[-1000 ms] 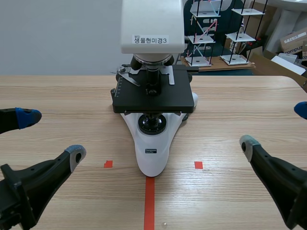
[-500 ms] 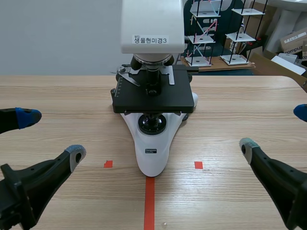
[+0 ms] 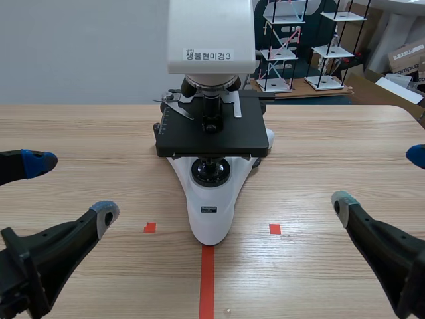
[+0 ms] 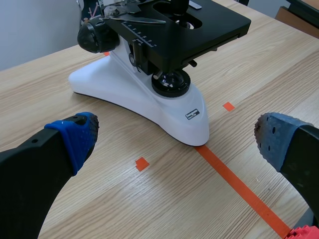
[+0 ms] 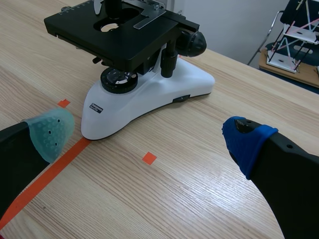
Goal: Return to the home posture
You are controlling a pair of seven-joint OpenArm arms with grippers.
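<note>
The left gripper (image 3: 70,188) and right gripper (image 3: 378,177) hover low over the light wooden table (image 3: 319,143) — fingers spread wide, holding nothing — on either side of the white-and-black microscope (image 3: 211,206).

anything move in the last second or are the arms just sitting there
The right gripper eased back a touch toward the robot, open and empty throughout. Nothing was gripped or released. The left gripper, also open, and the microscope stayed where they were.
</note>
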